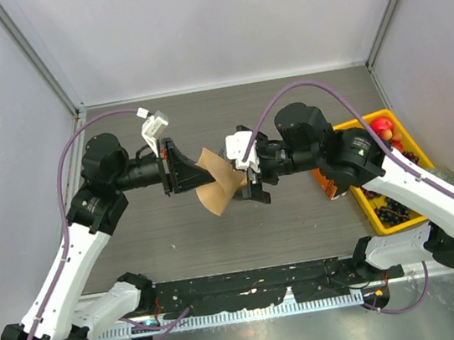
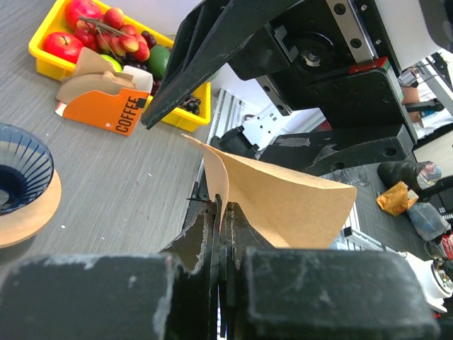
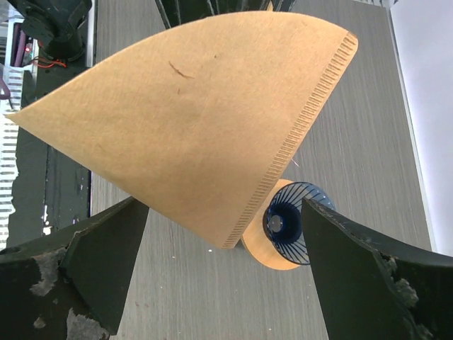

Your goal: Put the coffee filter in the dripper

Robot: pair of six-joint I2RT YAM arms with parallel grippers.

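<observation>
The tan paper coffee filter (image 1: 218, 190) hangs in the air over the table's middle, between the two arms. My left gripper (image 1: 200, 174) is shut on its folded edge; in the left wrist view the jaws (image 2: 225, 212) pinch the paper and the filter (image 2: 283, 205) fans out beyond them. My right gripper (image 1: 244, 172) is open, its fingers (image 3: 113, 248) standing on either side of the filter (image 3: 191, 120) without touching it. The dripper (image 3: 290, 221), dark blue and ribbed with a wooden ring, sits on the table below. It also shows at the left edge of the left wrist view (image 2: 20, 180).
A yellow tray (image 1: 368, 211) of fruit stands at the right, with an orange cardboard box (image 1: 328, 185) of filters leaning against its left side. The same box (image 2: 106, 112) and the tray (image 2: 42, 51) appear in the left wrist view. Grey walls enclose the table's sides and back.
</observation>
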